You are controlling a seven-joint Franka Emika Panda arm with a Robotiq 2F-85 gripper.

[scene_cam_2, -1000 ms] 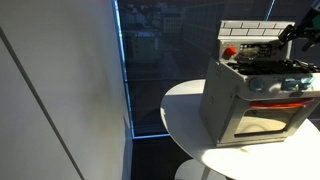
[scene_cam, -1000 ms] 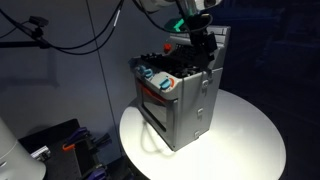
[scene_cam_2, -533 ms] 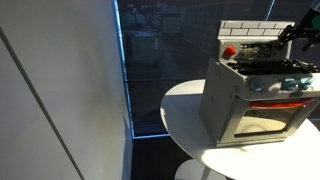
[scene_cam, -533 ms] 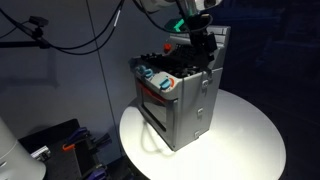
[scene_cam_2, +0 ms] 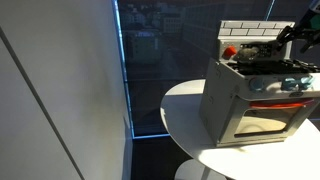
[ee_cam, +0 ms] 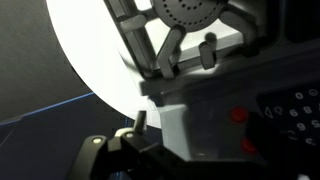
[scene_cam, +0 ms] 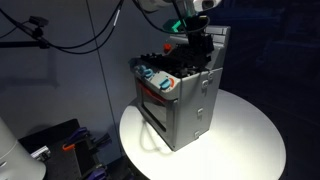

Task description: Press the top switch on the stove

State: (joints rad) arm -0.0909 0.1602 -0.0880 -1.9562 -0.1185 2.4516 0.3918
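Observation:
The small grey toy stove stands on a round white table; it also shows in the other exterior view. It has a brick-patterned back wall, blue front knobs and a windowed oven door. My gripper hangs over the rear of the stove top by the back wall, and shows at the frame's edge. It looks open and empty. In the wrist view the gripper is close to the stove's dark panel with two red switches, an upper and a lower.
The table is small, and the stove fills much of it. A white wall panel stands beside a dark glass partition. Cables hang in the air, and equipment sits low beside the table.

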